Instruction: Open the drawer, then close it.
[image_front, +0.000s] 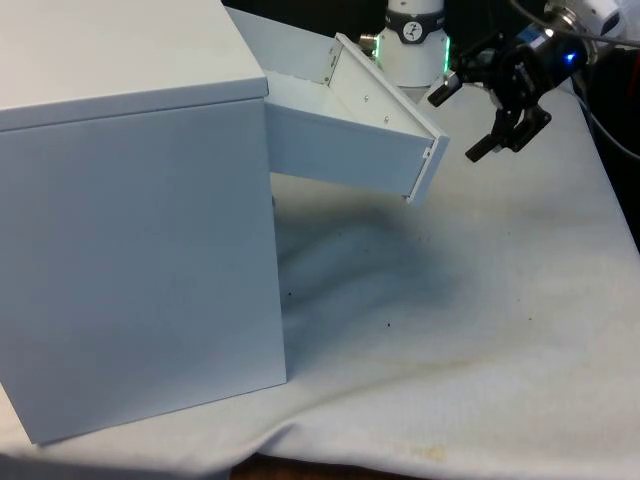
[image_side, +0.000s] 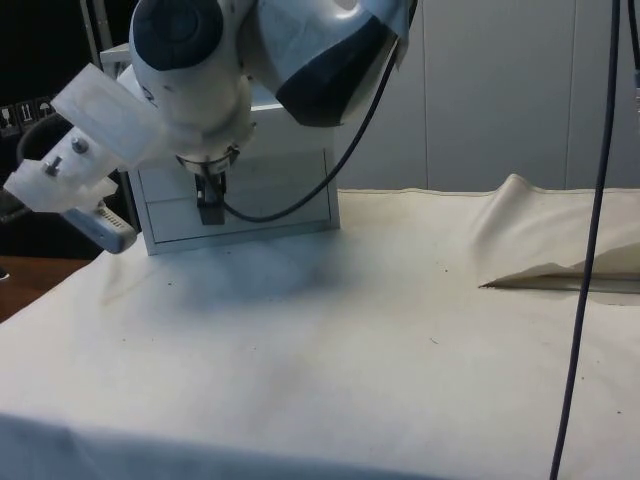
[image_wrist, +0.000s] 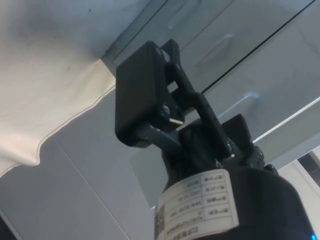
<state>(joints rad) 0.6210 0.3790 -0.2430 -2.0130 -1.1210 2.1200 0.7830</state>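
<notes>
Front view has the top drawer (image_front: 350, 140) pulled well out of the chest (image_front: 130, 230), its front panel hanging over the cloth (image_front: 480, 330). Just beside that panel, on the front view's right, sits the gripper (image_front: 470, 122), fingers spread and holding nothing. So the closing push looks next: best to set the fingers flat against the panel's middle and press straight along the runners, slowly, so the drawer doesn't skew or jam.
</notes>
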